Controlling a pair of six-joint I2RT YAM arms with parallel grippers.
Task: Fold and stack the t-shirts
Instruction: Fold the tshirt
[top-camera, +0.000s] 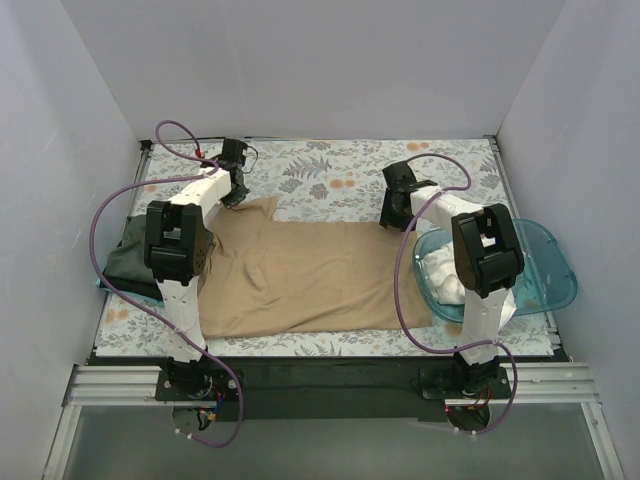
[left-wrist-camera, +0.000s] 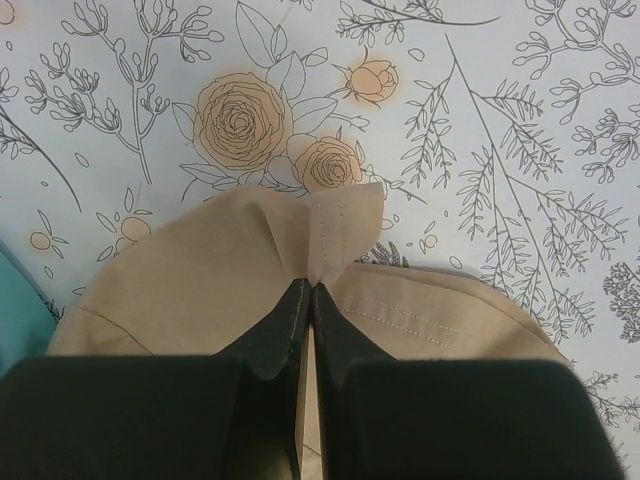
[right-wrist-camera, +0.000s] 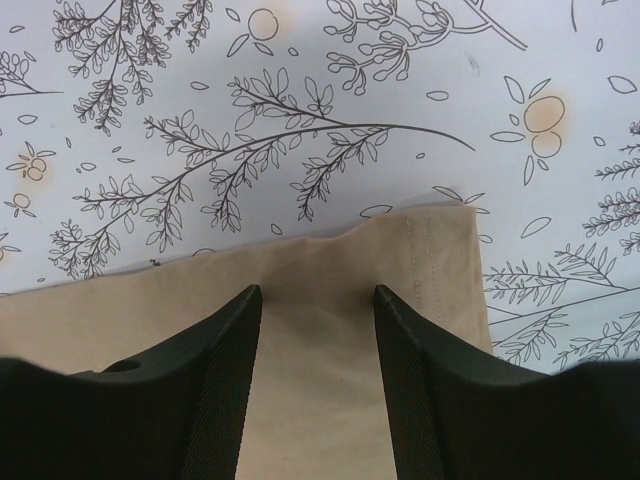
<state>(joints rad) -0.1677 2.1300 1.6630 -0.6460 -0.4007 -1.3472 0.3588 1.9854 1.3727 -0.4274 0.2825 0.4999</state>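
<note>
A tan t-shirt (top-camera: 300, 275) lies spread across the middle of the table. My left gripper (top-camera: 236, 192) is at its far left corner and is shut on a pinched fold of the tan cloth (left-wrist-camera: 335, 235). My right gripper (top-camera: 393, 215) is at the shirt's far right corner, jaws open, with the tan hem (right-wrist-camera: 400, 270) lying between the fingers. A dark grey-green t-shirt (top-camera: 128, 255) lies at the left edge, partly under the left arm. White t-shirts (top-camera: 445, 275) sit in the teal tub (top-camera: 545, 265).
The floral table covering (top-camera: 330, 170) shows beyond the shirt. The teal tub stands at the right edge, under the right arm. White walls enclose the table on three sides.
</note>
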